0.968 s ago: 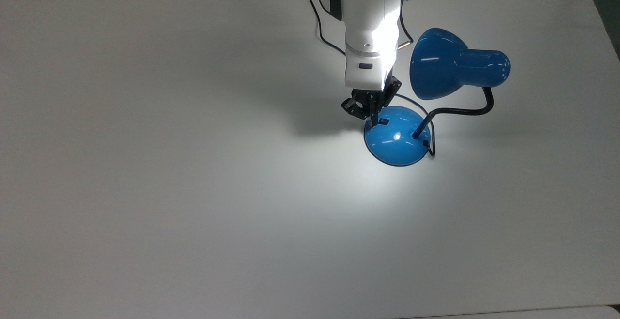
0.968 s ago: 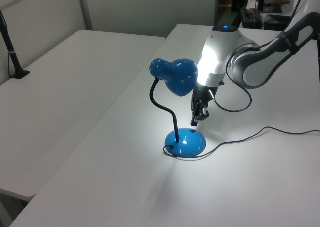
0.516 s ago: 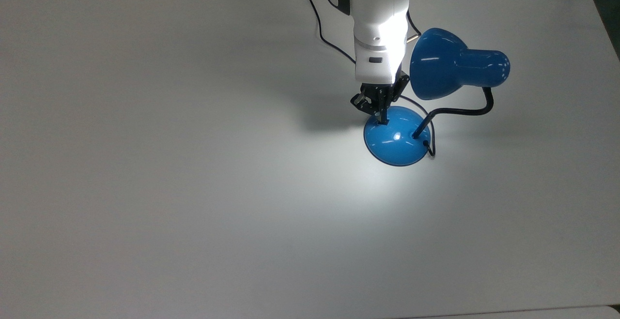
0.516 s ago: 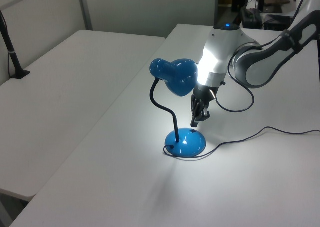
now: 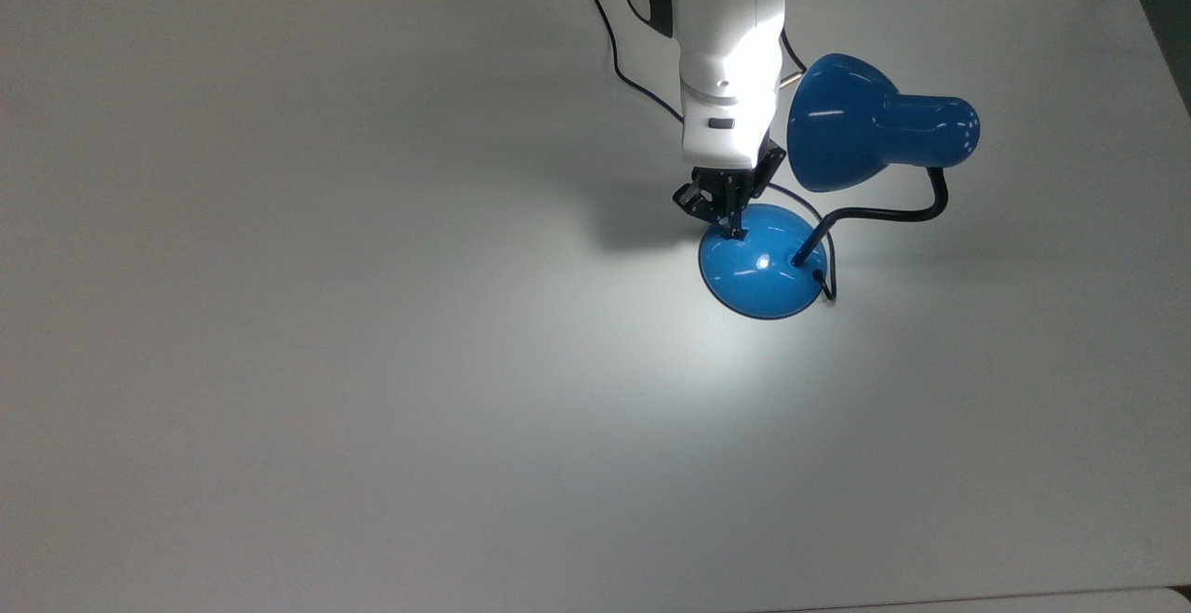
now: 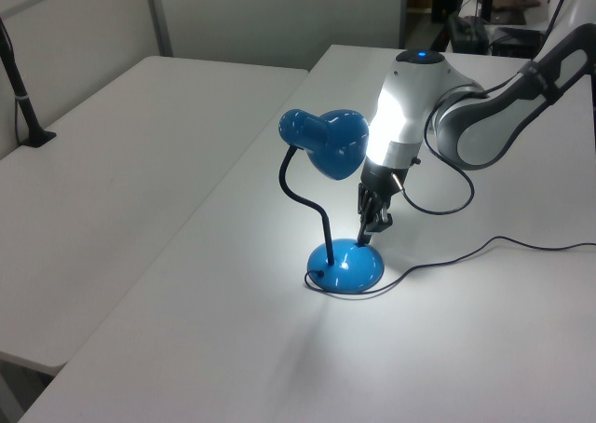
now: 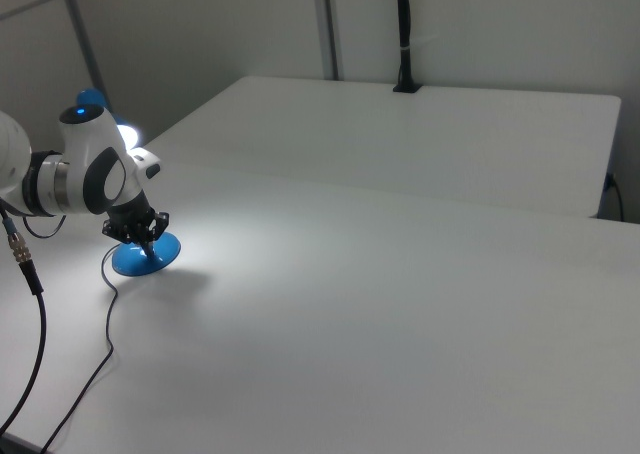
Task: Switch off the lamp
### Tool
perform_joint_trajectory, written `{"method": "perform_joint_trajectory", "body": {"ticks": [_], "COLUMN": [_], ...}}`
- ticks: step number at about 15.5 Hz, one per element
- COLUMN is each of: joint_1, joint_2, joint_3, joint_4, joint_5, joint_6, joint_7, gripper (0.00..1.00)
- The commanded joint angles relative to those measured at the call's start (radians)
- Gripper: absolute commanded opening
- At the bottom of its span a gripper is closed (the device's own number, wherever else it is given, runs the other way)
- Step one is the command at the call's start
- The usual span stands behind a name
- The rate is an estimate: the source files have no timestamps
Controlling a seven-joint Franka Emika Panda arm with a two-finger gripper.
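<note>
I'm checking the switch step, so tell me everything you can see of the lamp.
The lamp is glossy blue: a bell-shaped shade facing the top view's left, a black bent gooseneck, and a round domed base standing on the white table. It is lit, throwing a bright pool on the table. A thin black cord leaves the base. The gripper tip sits on the base's upper edge.

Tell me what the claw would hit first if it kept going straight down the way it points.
Most likely the lamp: the claw points down at its domed blue base, tips at the switch on the base's upper slope. Whether they already touch it is unclear.
</note>
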Motion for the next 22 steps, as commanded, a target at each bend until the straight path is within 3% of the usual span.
{"method": "perform_joint_trajectory", "body": {"ticks": [1,7,14,22], "joint_1": [-0.012,-0.021,-0.119,-0.275], "joint_2": [0.002,0.012,-0.060,-0.190], "joint_3": [0.010,0.010,0.008,-0.002], "joint_4": [-0.007,-0.008,0.008,0.200], "joint_5": [-0.002,-0.002,-0.002,-0.019], "joint_6": [-0.022,-0.036,-0.264,-0.665], "joint_7": [-0.018,-0.018,0.034,0.100], "gripper": [0.00,0.00,0.00,0.00]}}
